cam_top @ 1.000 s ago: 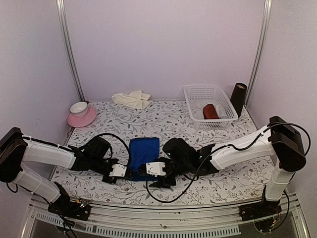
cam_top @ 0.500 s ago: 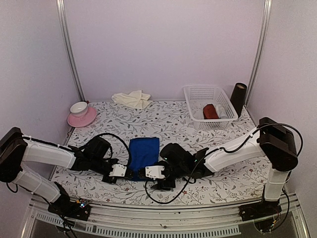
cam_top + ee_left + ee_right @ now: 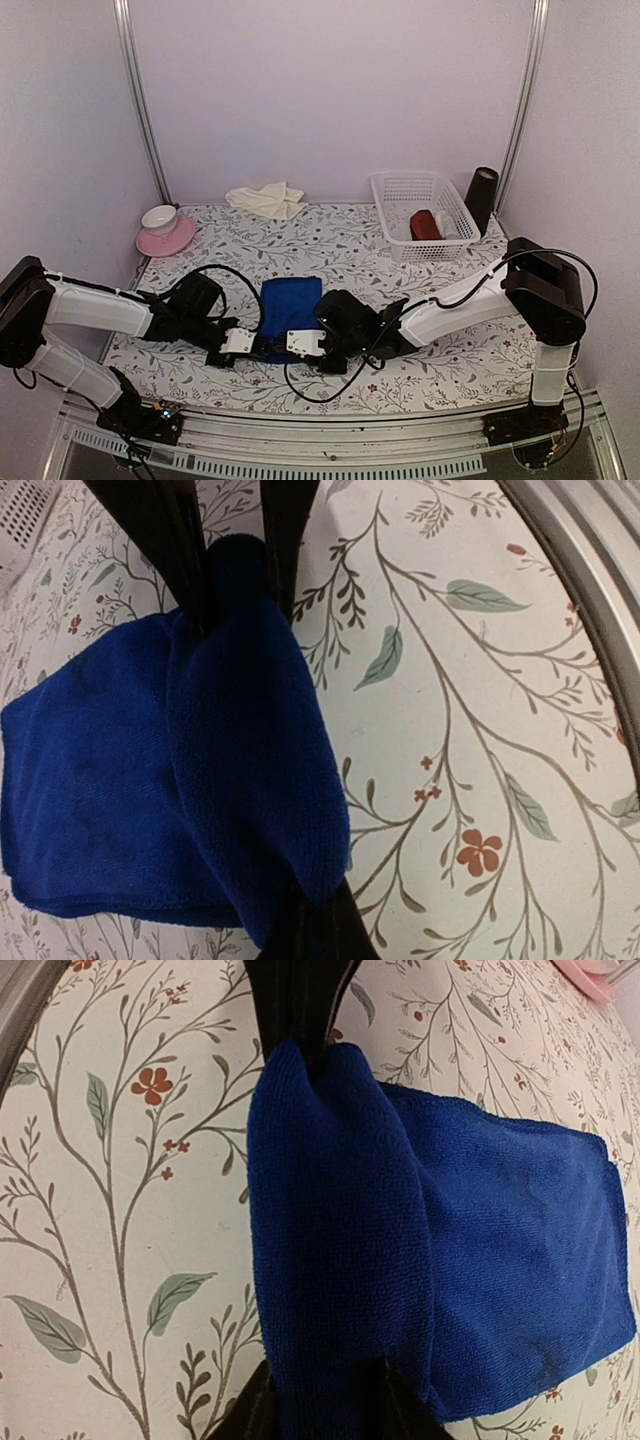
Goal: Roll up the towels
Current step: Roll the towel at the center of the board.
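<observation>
Right end effector slid left — it, left end effector clamp one blue towel; one cream towel.

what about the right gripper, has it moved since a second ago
Yes. The right gripper has shifted left along the near edge of the blue towel, away from the white basket.

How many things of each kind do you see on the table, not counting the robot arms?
Towels: 2 (blue towel, cream towel)
Baskets: 1 (white basket)
Rolls: 1 (dark red roll, inside the basket)
Cups: 1 (white cup)
Saucers: 1 (pink saucer)
Cylinders: 1 (dark cylinder)
Total: 7
</observation>
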`<act>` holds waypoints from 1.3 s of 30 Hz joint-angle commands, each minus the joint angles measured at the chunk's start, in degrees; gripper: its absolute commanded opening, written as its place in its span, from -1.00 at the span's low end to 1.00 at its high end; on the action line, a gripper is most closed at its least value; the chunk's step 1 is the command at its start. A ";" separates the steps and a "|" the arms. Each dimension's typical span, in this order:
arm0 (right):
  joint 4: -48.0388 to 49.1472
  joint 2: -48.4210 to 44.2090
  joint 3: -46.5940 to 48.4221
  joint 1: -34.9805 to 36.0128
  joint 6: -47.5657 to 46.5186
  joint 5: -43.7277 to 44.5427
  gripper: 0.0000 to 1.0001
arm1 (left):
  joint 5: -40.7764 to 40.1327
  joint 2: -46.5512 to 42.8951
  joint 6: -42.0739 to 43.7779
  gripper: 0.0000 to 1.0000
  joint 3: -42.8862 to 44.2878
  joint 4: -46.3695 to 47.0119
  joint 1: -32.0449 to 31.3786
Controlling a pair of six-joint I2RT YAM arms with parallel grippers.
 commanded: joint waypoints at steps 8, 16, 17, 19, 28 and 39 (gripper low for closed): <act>-10.20 1.39 4.54 0.44 0.62 -6.52 -0.90 | 5.44 -1.60 2.20 -0.89 2.87 -8.14 2.68; -18.79 1.98 10.16 -0.65 4.02 -17.71 -0.89 | 8.99 -8.76 3.04 0.18 1.29 -9.61 4.27; -19.71 2.17 11.20 -1.00 4.62 -18.98 -0.88 | 9.19 -9.43 3.12 0.24 0.98 -9.55 4.27; -21.45 2.70 12.81 -1.98 6.41 -22.44 -0.85 | 9.63 -10.62 3.60 0.28 0.24 -9.30 4.27; -28.70 6.73 19.69 -6.40 12.52 -32.06 -0.84 | 10.88 -11.58 5.91 0.27 -0.71 -10.27 4.18; -30.97 10.63 21.38 -7.91 14.85 -33.42 -0.87 | 11.73 -10.89 5.27 0.16 0.54 -10.79 3.67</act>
